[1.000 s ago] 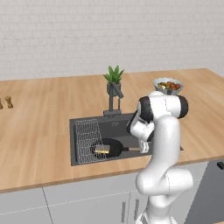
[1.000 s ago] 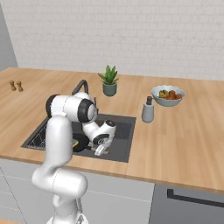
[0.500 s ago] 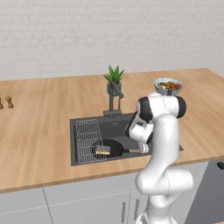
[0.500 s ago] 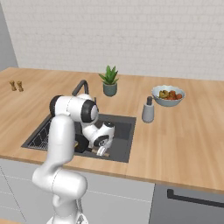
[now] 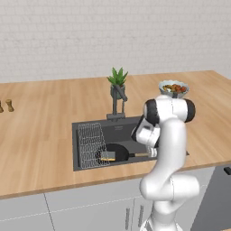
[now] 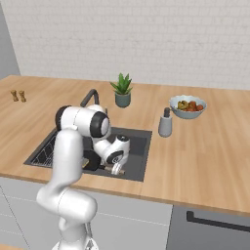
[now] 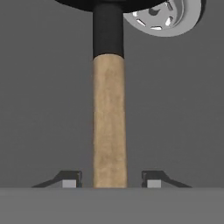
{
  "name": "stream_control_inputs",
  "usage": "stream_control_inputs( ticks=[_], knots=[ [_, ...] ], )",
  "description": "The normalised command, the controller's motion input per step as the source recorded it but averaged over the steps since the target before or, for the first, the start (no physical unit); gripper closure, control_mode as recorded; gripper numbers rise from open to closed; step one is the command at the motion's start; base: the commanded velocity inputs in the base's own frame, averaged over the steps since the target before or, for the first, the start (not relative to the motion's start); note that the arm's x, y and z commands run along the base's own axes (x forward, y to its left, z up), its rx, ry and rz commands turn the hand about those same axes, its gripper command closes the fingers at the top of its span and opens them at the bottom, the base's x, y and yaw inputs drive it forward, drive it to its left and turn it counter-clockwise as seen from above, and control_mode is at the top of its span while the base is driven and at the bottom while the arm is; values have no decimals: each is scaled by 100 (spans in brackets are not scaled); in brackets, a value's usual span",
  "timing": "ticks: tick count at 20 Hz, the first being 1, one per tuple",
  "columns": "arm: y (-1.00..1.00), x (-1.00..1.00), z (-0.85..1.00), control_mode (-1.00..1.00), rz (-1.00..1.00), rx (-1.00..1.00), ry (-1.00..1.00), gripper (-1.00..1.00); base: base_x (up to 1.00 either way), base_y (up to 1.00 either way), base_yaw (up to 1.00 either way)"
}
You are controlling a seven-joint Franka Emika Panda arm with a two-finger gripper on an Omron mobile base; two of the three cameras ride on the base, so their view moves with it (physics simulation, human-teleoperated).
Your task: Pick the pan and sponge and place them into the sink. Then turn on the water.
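The black pan [image 5: 116, 151] lies in the dark grey sink [image 5: 128, 131], its wooden handle [image 5: 140, 154] pointing right toward my gripper [image 5: 152, 154]. A small yellowish sponge [image 5: 107, 156] rests on the pan's left part, next to the wire rack [image 5: 91, 143]. In the hand view the wooden handle [image 7: 109, 122] runs up between my fingertips [image 7: 70, 182], with a gap on each side; my gripper [image 7: 110, 182] is open around it. The round drain [image 7: 168, 17] shows beside the pan [image 7: 87, 2]. From the right, my gripper [image 6: 117, 169] is low at the sink's [image 6: 139, 146] front. No water runs from the faucet [image 5: 118, 100].
A potted plant [image 5: 117, 80] stands behind the faucet. On the counter to the right are a fruit bowl [image 5: 173, 88] and a grey dispenser bottle [image 6: 165, 123]. Two small shakers [image 5: 6, 106] stand at the far left. The wooden counter's front edge [image 5: 90, 185] runs just below the sink.
My jaws have opened off the pan's handle; a second ago they were shut on it. The pan and sponge lie still in the sink, and the arm has hardly moved.
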Motion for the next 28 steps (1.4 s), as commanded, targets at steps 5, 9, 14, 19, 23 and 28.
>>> stream_control_inputs(
  ticks=[5,9,14,19,23,28],
  knots=[
    [-3,-30,67,-100,-2,0,-3,-100,0,0,0],
    [0,-4,89,-100,-6,0,0,-100,0,0,0],
    [0,1,100,-100,-10,0,1,-100,0,0,0],
    [-12,-14,100,-100,-7,0,2,-100,0,0,0],
    [-24,-42,98,-100,0,0,0,-100,0,0,0],
    [-21,-32,92,-100,0,0,0,-100,0,0,0]
  ],
)
